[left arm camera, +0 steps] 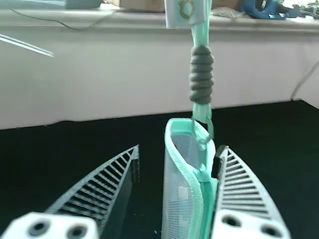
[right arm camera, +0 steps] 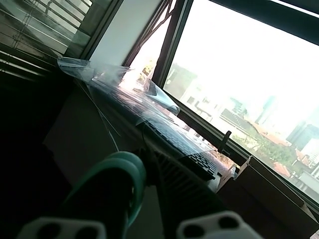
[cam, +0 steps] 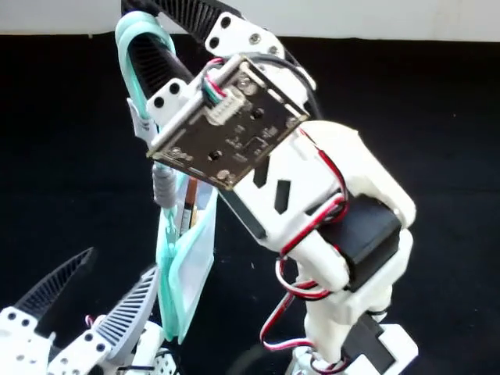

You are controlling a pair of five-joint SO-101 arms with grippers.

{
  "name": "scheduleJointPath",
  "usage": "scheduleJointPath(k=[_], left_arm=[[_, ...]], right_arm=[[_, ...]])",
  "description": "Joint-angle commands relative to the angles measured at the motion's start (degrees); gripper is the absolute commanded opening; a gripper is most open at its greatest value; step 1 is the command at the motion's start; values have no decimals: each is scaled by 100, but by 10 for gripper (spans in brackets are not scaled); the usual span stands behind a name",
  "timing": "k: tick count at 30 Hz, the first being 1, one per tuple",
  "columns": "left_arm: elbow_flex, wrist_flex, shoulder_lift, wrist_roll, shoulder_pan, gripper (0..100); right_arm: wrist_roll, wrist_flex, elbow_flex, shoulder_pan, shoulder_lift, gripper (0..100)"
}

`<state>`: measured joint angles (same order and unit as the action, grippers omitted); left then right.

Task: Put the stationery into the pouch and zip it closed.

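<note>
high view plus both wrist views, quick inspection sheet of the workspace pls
surface: black table
job's things: mesh pouch hangs by its strap, top open; a brown stick-like item shows at its mouth
clutter: boxes, clear plastic and other things on the ledge
grippers: right gripper shut on the strap; left gripper open, pouch between its fingers
cables: red, black and white wires on the right arm
surroundings: pale wall, window

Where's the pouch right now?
The pouch hangs upright by its teal strap, left of centre in the high view, between the left gripper's open fingers.
</note>
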<state>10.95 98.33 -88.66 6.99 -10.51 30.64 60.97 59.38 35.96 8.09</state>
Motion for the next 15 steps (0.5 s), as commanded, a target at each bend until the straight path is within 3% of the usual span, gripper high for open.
scheduleJointPath(k=[1,15], left_arm=[[-22,26,303,44,-268,266],[1059,97,251,44,-479,266]], right_arm=[[35,22,-4,4,48,7],[26,4,-4,-4,48,7]])
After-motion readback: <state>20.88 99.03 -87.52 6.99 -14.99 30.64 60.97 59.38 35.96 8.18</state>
